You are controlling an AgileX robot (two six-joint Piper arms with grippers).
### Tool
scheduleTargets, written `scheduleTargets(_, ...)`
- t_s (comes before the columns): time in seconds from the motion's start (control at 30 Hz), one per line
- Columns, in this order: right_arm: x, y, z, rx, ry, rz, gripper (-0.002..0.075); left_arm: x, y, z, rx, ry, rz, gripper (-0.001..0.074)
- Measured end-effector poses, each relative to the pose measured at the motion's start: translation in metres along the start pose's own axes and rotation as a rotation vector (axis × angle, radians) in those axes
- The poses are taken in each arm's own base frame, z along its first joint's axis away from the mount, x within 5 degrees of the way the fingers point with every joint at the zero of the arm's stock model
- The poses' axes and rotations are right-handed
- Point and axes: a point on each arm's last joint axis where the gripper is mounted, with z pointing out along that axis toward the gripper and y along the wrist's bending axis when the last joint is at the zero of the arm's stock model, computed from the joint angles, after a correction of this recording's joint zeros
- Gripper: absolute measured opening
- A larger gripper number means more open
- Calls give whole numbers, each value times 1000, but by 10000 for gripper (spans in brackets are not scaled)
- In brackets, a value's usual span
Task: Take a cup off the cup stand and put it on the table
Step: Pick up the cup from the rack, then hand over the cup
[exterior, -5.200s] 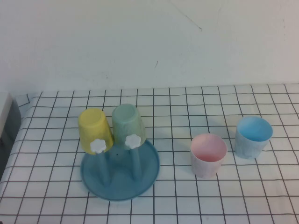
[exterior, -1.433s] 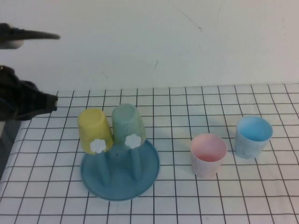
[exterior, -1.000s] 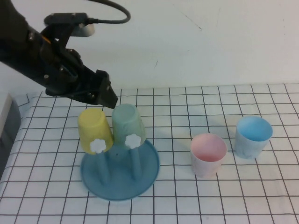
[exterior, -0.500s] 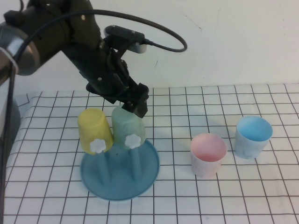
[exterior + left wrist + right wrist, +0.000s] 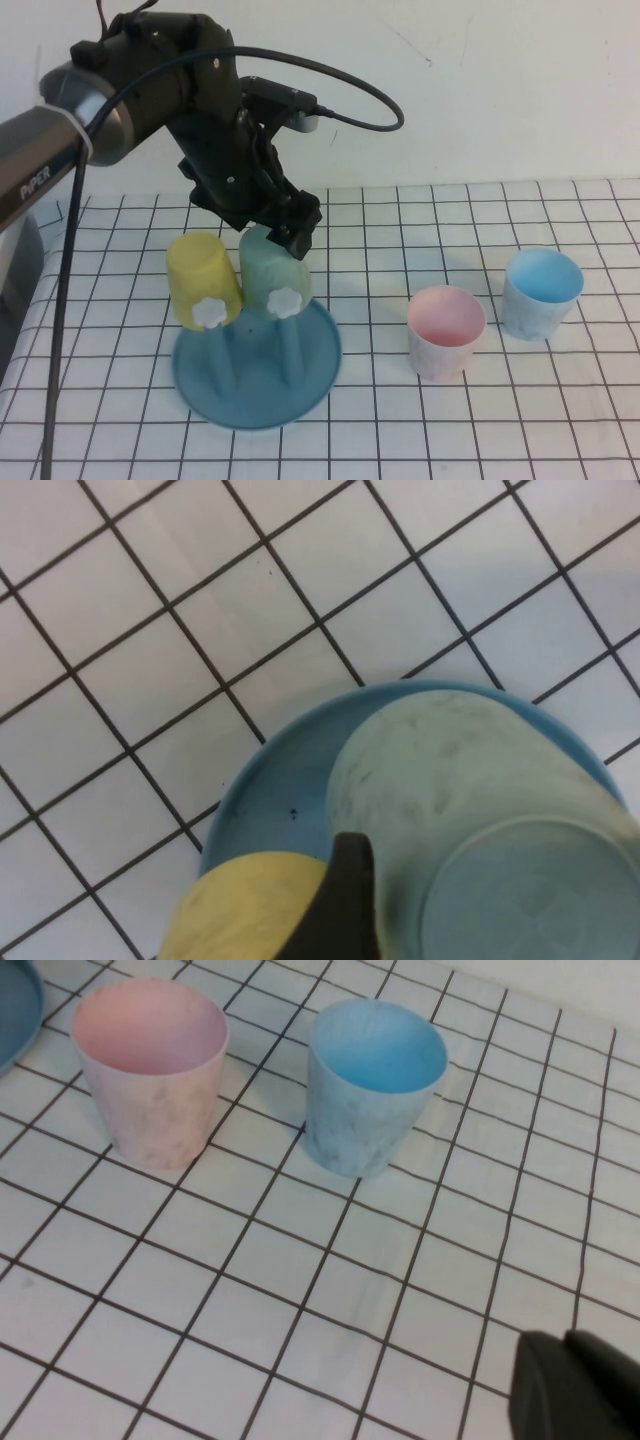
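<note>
The left gripper (image 5: 290,232), open, was poised at the cup (image 5: 272,270) on the stand (image 5: 257,372), the right gripper (image 5: 575,1390) parked; closing and lifting were judged next.

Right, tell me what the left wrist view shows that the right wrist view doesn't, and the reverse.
Only the left wrist view shows the mint-green cup upside down over the cup stand, the yellow cup beside it, and one dark finger of the left gripper between them.

Only the right wrist view shows the pink cup and the light blue cup, both upright on the table, with part of the right gripper at the frame's corner.

Both share the gridded white cloth.
</note>
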Motion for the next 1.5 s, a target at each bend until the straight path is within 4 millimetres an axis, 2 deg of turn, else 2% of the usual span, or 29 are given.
scheduleTargets(0.2, 0, 0, 0, -1, -1, 1, -3, 3, 1, 13, 11, 63, -3, 632)
scheduleTargets(0.3, 0, 0, 0, -1, -1, 2, -3, 5, 2, 21, 17, 99, -6, 582)
scheduleTargets(0.37, 0, 0, 0, -2, -1, 3, -3, 5, 2, 21, 16, 98, -5, 556)
scheduleTargets(0.6, 0, 0, 0, -2, -2, 5, -3, 0, 1, 15, 12, 84, 5, 556)
scheduleTargets(0.7, 0, 0, 0, -1, -4, 4, -3, -6, 0, 3, 11, 66, 12, 556)
scheduleTargets(0.97, -5, 0, 0, -2, -50, 18, -3, -33, -9, -48, 59, -105, 18, 556)
scheduleTargets(1.17, -26, 10, -8, -133, -210, 59, -3, -49, -38, -87, 351, -277, 10, 556)
scheduleTargets(1.37, -52, 27, -23, -348, -481, 72, -3, -54, -63, -102, 627, -332, -14, 556)
scheduleTargets(1.5, -61, 30, -30, -401, -596, 71, -2, -54, -85, -108, 741, -342, 13, 556)
